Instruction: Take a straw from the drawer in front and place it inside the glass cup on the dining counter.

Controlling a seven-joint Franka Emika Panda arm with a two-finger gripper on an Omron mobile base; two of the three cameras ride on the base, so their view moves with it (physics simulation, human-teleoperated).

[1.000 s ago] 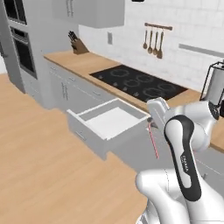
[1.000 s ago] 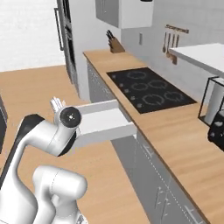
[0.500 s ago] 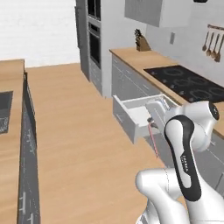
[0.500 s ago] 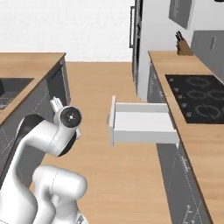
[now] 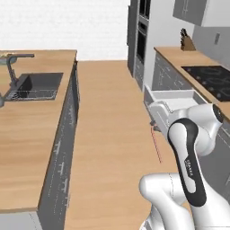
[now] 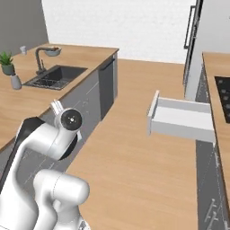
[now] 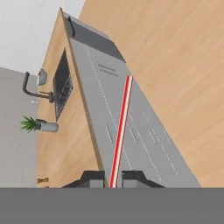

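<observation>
- Since a second ago the whole scene has swung round: the camera base has turned from the cooktop wall toward the large light-wood slab dining counter (image 5: 31, 134) with its dark inset sink (image 5: 38, 85). That is camera motion, not the objects shifting.
- The thin straight red-pink straw (image 7: 121, 127) stays in the grip through this turn.
- The two-finger gripper (image 7: 113, 178) has its dark fingertips (image 7: 92, 179) pressed in on the straw's lower end, pinching it; the straw runs away from the tips along the hand view.
- In the left base view the straw (image 5: 155, 146) hangs as a faint pink line below the gripper (image 5: 153, 124), over the wood floor, between the dining counter and the drawer.
- The wide shallow light-grey drawer (image 6: 179, 119) with white inside stands pulled open, across the floor aisle from the dining counter, well apart from it.
- On the dining counter, just beside the sink: a dark curved faucet (image 6: 40, 56), a small green potted plant (image 6: 6, 63) and a pale bottle-like item (image 6: 16, 81).
- A small clear whitish glass cup (image 6: 23, 50) sits at the counter's far end beyond the sink, too small to make out detail.
- A grey bowl (image 6: 52, 51) sits near the faucet's far side.
</observation>
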